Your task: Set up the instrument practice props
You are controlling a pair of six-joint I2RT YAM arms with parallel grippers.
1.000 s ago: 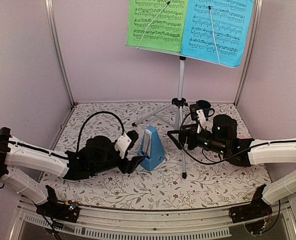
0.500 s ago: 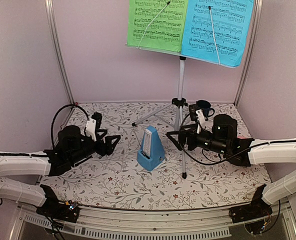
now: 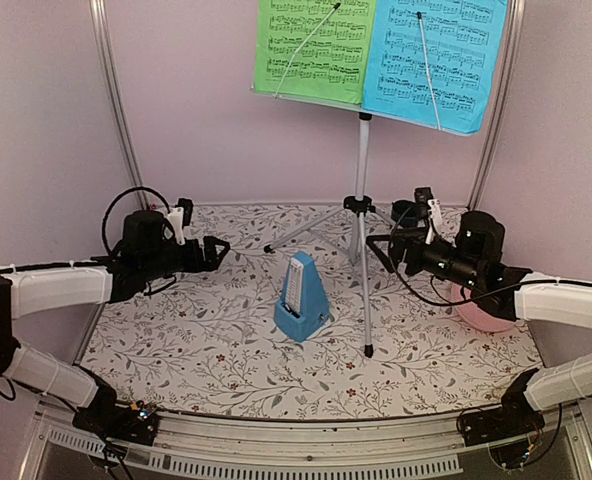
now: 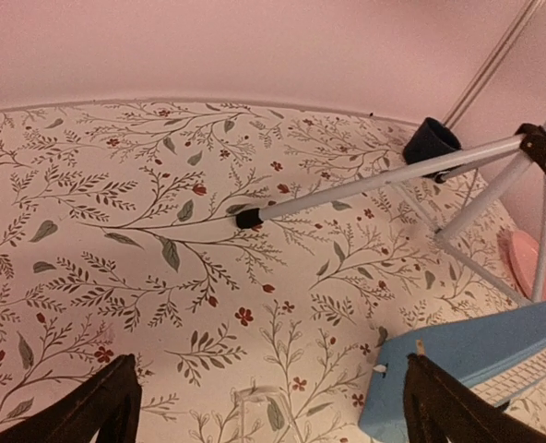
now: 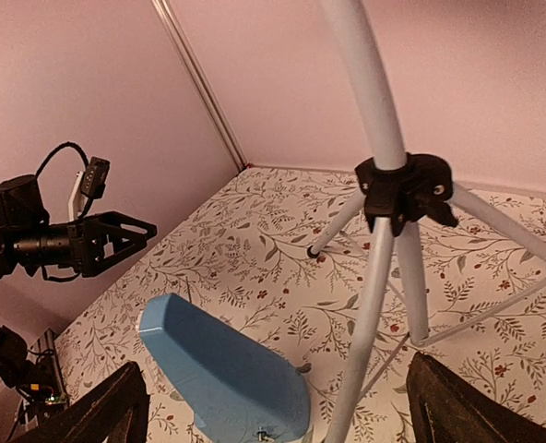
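We log left tool [image 3: 214, 250] and right tool [image 3: 384, 252] spread, empty; metronome [image 3: 302, 298] between them; stand [image 3: 360, 190] beside right tool.

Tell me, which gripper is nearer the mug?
Right. The right gripper hovers right beside the mug; the left gripper is on the far side of the stand.
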